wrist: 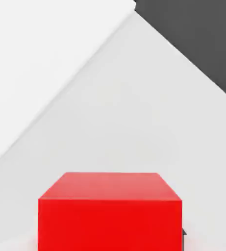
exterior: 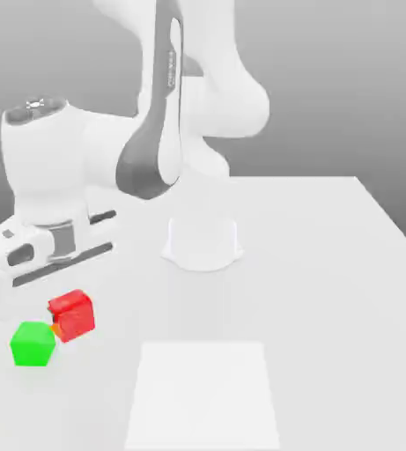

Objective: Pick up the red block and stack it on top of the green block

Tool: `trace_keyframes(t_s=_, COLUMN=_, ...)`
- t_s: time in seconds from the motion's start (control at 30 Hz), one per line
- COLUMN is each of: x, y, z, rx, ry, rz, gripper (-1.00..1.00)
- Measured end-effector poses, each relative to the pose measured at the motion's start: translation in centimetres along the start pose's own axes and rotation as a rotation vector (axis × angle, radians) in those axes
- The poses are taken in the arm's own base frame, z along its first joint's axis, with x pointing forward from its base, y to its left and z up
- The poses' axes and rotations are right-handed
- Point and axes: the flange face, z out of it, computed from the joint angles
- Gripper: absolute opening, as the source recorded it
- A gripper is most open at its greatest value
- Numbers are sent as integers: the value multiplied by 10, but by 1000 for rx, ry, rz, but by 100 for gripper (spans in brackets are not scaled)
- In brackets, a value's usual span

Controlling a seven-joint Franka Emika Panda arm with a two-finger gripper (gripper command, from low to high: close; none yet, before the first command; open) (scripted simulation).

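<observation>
You had the small, bright-red, matte cube [exterior: 72, 315] under the hand, at the exterior view's left, with the tool [exterior: 70, 306] pressed together on it, pinching it. In the exterior view, you saw the cube turned at an angle, one of its lower corners pointing down toward the desk. Whether its underside touched the desk or was just off it, you could not tell. In the hand view you had it close up, its broad front face square to you and a paler red face above that one.

Just beside it, farther toward the exterior view's left and lower in that view, you had the small, bright-green, matte cube [exterior: 33, 343]. It was the nearest thing to your red cube, and a little orange patch showed where the two seemed to meet; you could not be sure whether they touched. The red cube was beside the green one, not stacked on it.

Both cubes were at the pale, smooth desk [exterior: 329, 308]. Toward the exterior view's right from them, well apart, you had a flat white rectangular patch [exterior: 203, 396]. Behind it stood the white, rounded arm base [exterior: 203, 244], and the white-and-grey arm [exterior: 105, 150] reached over toward the cubes from above.
</observation>
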Motion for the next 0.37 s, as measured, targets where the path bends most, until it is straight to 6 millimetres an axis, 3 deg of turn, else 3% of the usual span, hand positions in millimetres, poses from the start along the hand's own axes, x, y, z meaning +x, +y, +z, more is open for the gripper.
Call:
trace_keyframes(t_s=0.1, x=-34, y=52, z=8, rx=5, ry=3, rz=68, gripper=-100)
trace_keyframes(t_s=0.17, x=-19, y=35, z=27, rx=5, ry=4, rz=5, gripper=-100)
trace_keyframes(t_s=0.23, x=-17, y=31, z=49, rx=5, ry=3, rz=-8, gripper=-100)
trace_keyframes(t_s=0.27, x=-17, y=30, z=57, rx=5, ry=2, rz=-10, gripper=100)
trace_keyframes(t_s=0.37, x=-17, y=30, z=57, rx=5, ry=2, rz=-10, gripper=100)
